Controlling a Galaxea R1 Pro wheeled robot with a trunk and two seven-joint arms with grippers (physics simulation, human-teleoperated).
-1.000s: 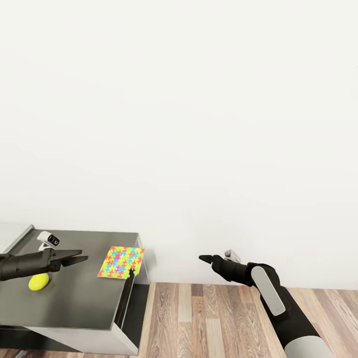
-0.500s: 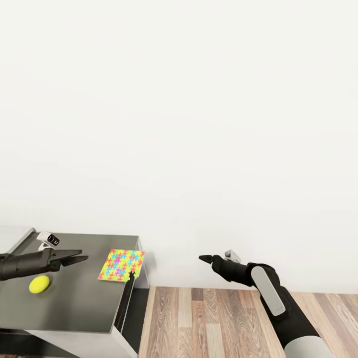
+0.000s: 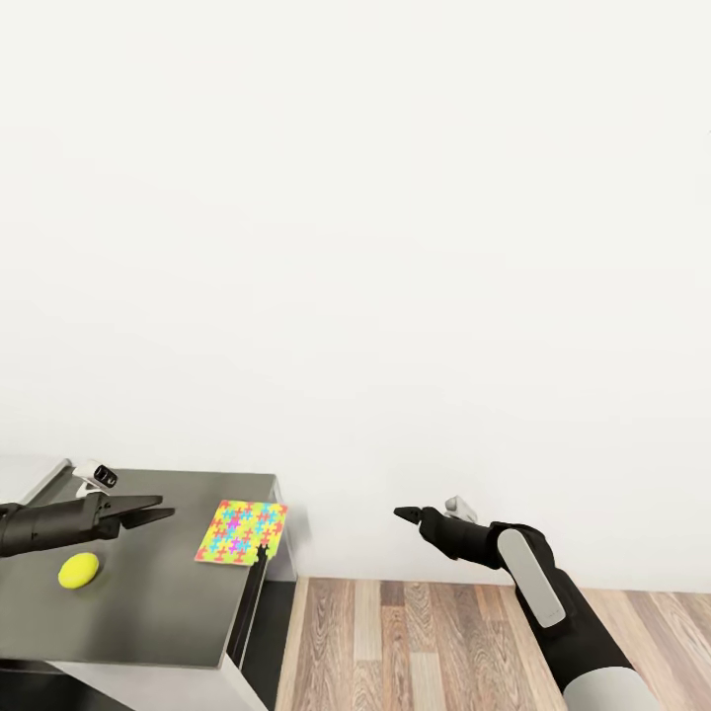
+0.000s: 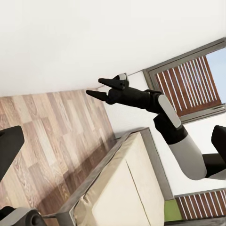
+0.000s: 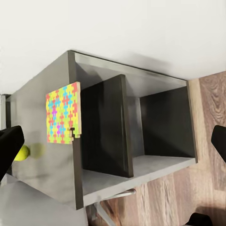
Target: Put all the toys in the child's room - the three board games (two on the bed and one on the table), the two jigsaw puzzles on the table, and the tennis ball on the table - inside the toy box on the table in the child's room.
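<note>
While the right wrist view shows open shelves under the surface [image 3: 148, 602], head view shows left fingers [image 3: 148, 512] slightly spread above the tennis ball [image 3: 78, 570], puzzle [image 3: 241, 531] near the edge; right fingers' [image 3: 405, 513] state is unclear.

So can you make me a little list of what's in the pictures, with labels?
place: dark grey table by a white wall, wood plank floor
puzzle: one colourful jigsaw puzzle lying flat at the table's corner, one edge at the rim
ball: yellow-green tennis ball on the table, apart from the puzzle
left hand: open, empty, above the table
right hand: over the floor, holding nothing
under the table: open shelves
</note>
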